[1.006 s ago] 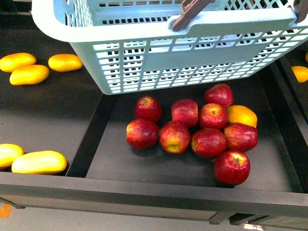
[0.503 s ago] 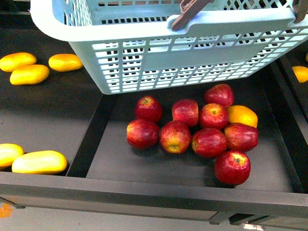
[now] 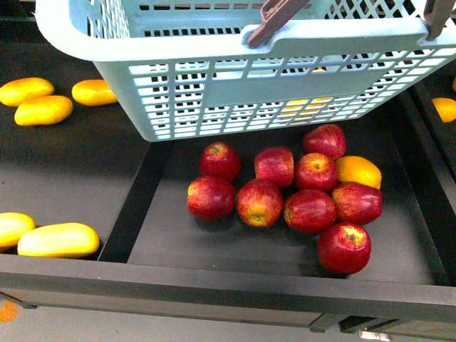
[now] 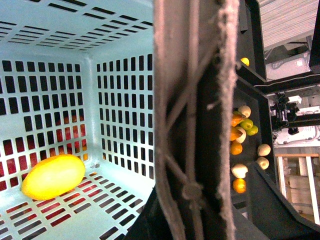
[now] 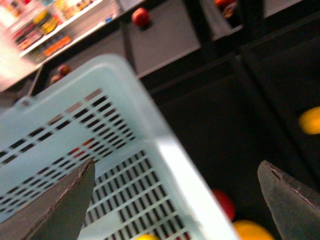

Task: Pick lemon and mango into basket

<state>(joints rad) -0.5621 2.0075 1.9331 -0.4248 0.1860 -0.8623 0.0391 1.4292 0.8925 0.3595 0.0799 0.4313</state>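
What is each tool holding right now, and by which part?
The left tool, mostly hidden, seems to hold the basket by its brown handle; the basket hangs clear of the shelf. The right tool is open, holding nothing.

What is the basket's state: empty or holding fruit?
Holding fruit. In the left wrist view one yellow oval fruit lies on the floor of the basket. Which kind it is, cannot tell.
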